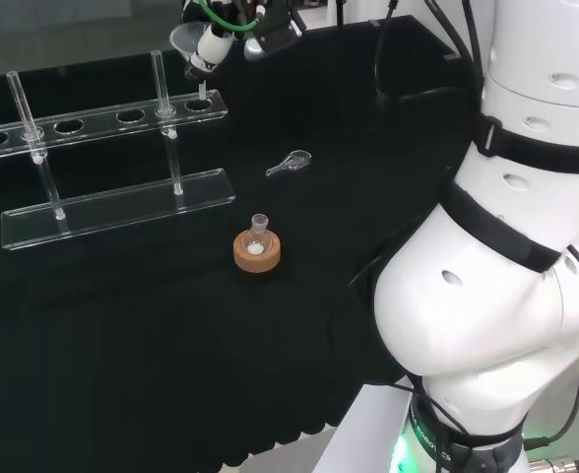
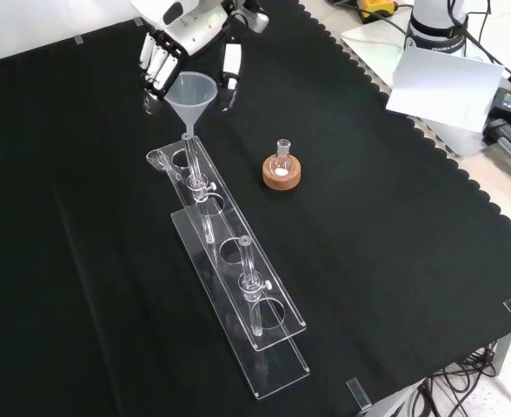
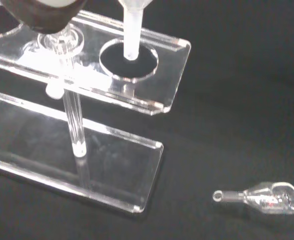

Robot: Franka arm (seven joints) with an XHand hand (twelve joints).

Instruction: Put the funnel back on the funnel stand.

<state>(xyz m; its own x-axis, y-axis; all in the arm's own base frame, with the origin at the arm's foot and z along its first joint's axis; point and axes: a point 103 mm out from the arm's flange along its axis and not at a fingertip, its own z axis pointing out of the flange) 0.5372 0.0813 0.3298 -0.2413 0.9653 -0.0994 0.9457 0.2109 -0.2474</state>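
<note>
The clear plastic cone funnel point(image 2: 190, 94) hangs in my robot hand point(image 2: 173, 43), fingers curled round its rim, at about eleven o'clock in the front view. Its stem tip sits just above the end hole of the clear acrylic funnel stand point(image 2: 238, 287), seemingly centred over it in the wrist view. I judge this the lowering step: next I should descend straight, keep the stem upright, then release. At two o'clock from the stand's middle, a small round flask on a cork ring point(image 2: 282, 171) waits; a small glass scoop point(image 3: 262, 197) lies on the black-clothed tabletop point(image 2: 394, 261).
</note>
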